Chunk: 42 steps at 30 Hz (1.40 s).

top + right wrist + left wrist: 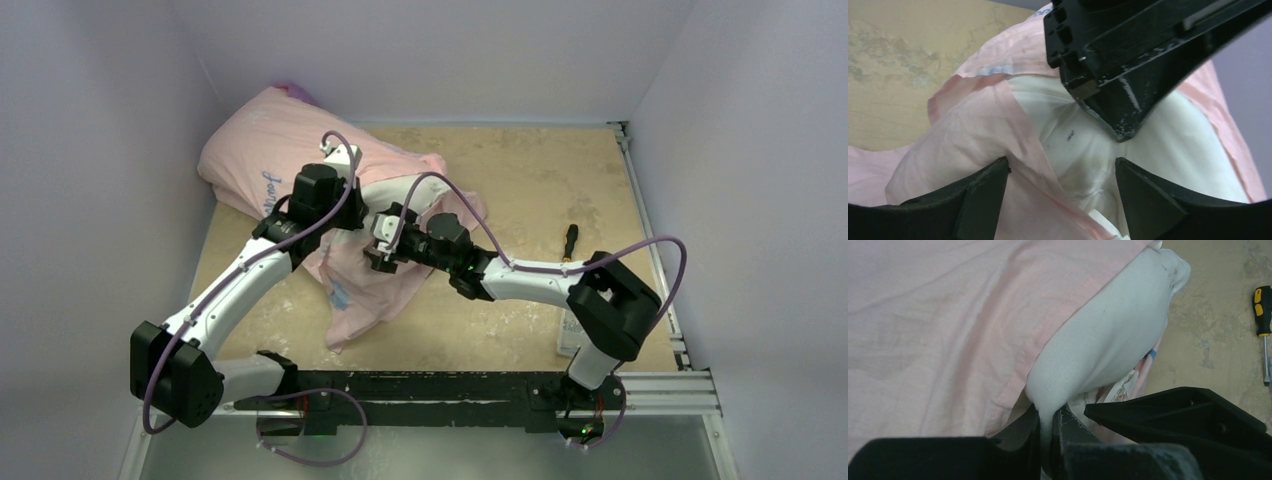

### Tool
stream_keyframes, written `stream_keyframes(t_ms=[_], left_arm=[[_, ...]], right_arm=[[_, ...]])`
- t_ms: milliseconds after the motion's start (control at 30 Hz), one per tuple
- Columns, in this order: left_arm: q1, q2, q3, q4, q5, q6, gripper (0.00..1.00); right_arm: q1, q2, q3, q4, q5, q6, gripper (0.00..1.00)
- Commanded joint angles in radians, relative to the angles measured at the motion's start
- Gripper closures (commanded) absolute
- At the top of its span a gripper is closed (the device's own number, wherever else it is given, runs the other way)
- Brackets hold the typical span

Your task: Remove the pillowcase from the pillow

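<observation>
The pillowcase [265, 150], pale pink side out, lies bunched at the far left, with a loose flap hanging toward the near edge [365, 300]. The white pillow [392, 192] pokes out of its open end. My left gripper [358, 205] is shut on a pinched fold of the pillow [1108, 345] just outside the pillowcase hem [1048, 325]; the pinch shows in the left wrist view [1050, 425]. My right gripper [383, 250] is open, its jaws astride the pink hem [1013, 145] and the exposed pillow [1188, 145] in the right wrist view [1063, 170].
A black-and-yellow screwdriver [570, 240] lies on the tan table to the right, also in the left wrist view [1262, 315]. A small clear object [568, 332] sits by the right arm's base. A metal rail [650, 250] runs along the right edge. Walls close in left and back.
</observation>
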Motion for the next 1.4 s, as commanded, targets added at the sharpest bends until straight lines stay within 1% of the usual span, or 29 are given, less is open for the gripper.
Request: stream_keyframes(t_ms=[0, 100, 200, 300, 433, 533, 600, 667, 733, 767, 967, 1100, 1233, 1300, 1367], left_arm=[[0.012, -0.001, 0.003, 0.07, -0.015, 0.025, 1.0], [0.012, 0.003, 0.004, 0.067, -0.024, 0.025, 1.0], [0.012, -0.003, 0.004, 0.063, -0.052, 0.026, 1.0], [0.012, -0.007, 0.006, 0.058, -0.08, 0.03, 1.0], [0.012, -0.009, 0.007, 0.052, -0.112, 0.026, 1.0], [0.014, -0.01, 0.009, 0.046, -0.123, 0.022, 1.0], [0.016, -0.016, 0.01, 0.047, -0.122, 0.02, 1.0], [0.019, -0.028, 0.008, 0.052, -0.118, 0.016, 1.0], [0.024, -0.045, 0.006, 0.057, -0.112, 0.014, 1.0], [0.026, -0.058, 0.005, 0.06, -0.11, 0.014, 1.0], [0.059, -0.157, -0.017, 0.105, -0.075, 0.007, 1.0], [0.103, -0.226, -0.032, 0.133, -0.07, -0.007, 1.0], [0.125, -0.289, -0.049, 0.161, -0.03, -0.008, 1.0], [0.126, -0.326, -0.065, 0.183, -0.017, -0.003, 1.0], [0.126, -0.361, -0.081, 0.201, -0.016, 0.002, 1.0]], right_arm=[[0.005, 0.038, 0.036, -0.06, -0.102, -0.015, 0.22], [0.01, 0.04, 0.047, -0.107, -0.138, 0.001, 0.35], [0.024, 0.039, 0.061, -0.171, -0.182, 0.022, 0.57], [0.065, 0.023, 0.049, -0.208, -0.187, 0.055, 0.79], [0.145, -0.027, 0.001, -0.216, -0.186, 0.123, 0.88], [0.197, -0.083, -0.048, -0.192, -0.191, 0.187, 0.9], [0.228, -0.112, -0.083, -0.172, -0.189, 0.224, 0.93], [0.263, -0.115, -0.096, -0.178, -0.142, 0.255, 0.94], [0.278, -0.09, -0.096, -0.192, -0.119, 0.29, 0.95], [0.285, -0.071, -0.09, -0.199, -0.111, 0.299, 1.0], [0.308, 0.029, -0.041, -0.237, -0.091, 0.319, 1.0], [0.317, 0.057, -0.03, -0.251, -0.084, 0.304, 1.0], [0.317, 0.083, -0.031, -0.264, -0.017, 0.316, 1.0], [0.301, 0.086, -0.037, -0.255, 0.075, 0.359, 1.0], [0.251, 0.081, -0.031, -0.246, 0.164, 0.406, 1.0]])
